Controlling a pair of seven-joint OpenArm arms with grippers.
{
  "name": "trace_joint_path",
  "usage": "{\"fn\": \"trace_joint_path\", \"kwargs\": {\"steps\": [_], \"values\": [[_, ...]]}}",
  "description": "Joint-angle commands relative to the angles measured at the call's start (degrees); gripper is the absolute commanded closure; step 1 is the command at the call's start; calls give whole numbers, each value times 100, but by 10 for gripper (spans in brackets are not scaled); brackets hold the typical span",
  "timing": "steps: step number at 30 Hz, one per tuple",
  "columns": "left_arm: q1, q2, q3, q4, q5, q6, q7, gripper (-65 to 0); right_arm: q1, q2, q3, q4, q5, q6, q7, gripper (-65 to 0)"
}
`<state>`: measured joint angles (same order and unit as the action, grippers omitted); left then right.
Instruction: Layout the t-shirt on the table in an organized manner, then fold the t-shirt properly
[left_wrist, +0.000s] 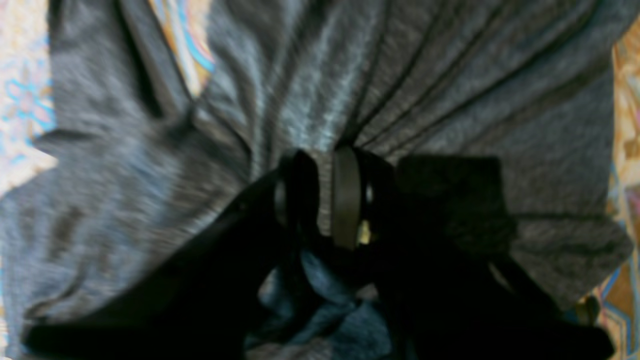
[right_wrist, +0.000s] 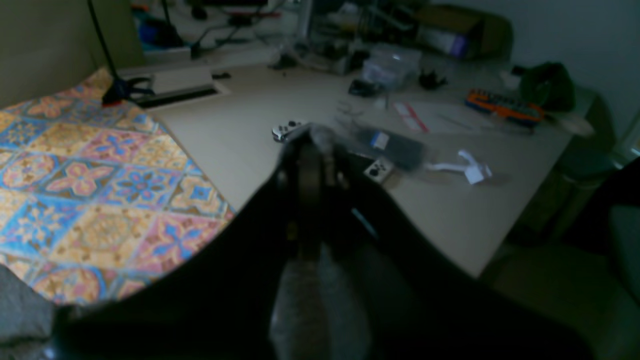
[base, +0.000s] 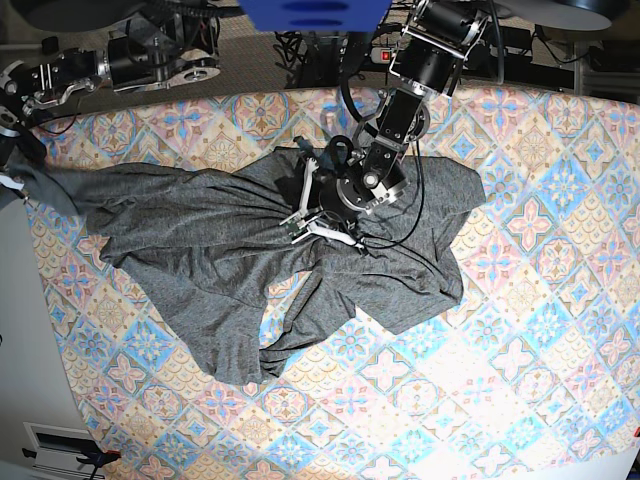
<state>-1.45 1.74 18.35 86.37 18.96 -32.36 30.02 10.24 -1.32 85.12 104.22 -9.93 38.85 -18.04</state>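
The dark grey t-shirt (base: 200, 260) lies crumpled on the patterned table (base: 520, 300), pulled out in a long tail toward the left edge. My left gripper (base: 298, 222) is over the shirt's middle. In the left wrist view its fingers (left_wrist: 345, 195) are slightly apart above the t-shirt (left_wrist: 450, 75), with folds fanning out beneath them. My right gripper (base: 12, 182) is at the table's far left edge, shut on the shirt's stretched end. In the right wrist view, grey t-shirt fabric (right_wrist: 320, 300) shows at that gripper (right_wrist: 310, 150) and below it.
Past the table (right_wrist: 100, 175), the right wrist view shows a beige desk (right_wrist: 240, 125) strewn with small items, among them an orange tool case (right_wrist: 502, 106). Bare patterned cloth spreads to the right of the shirt and in front of it.
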Motion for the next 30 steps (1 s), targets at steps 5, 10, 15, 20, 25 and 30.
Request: {"fn": "trace_joint_path", "kwargs": {"steps": [5, 10, 15, 20, 25, 30], "values": [[-26, 209, -11, 484, -37, 32, -132, -114, 35, 75, -12, 105, 92, -13, 147, 0], [159, 332, -20, 1003, -274, 32, -132, -114, 35, 66, -12, 167, 92, 115, 147, 0], [431, 314, -169, 1618, -599, 32, -132, -114, 123, -57, -12, 413, 92, 115, 147, 0], [756, 332, -811, 2119, -1030, 40, -123, -114, 141, -628, -12, 474, 92, 115, 147, 0], [941, 332, -1646, 2137, -1320, 207, -88, -114, 167, -716, -12, 641, 84, 115, 147, 0], [1143, 323, -2367, 2137, -1364, 207, -88, -114, 114, -725, -12, 703, 84, 115, 147, 0]]}}
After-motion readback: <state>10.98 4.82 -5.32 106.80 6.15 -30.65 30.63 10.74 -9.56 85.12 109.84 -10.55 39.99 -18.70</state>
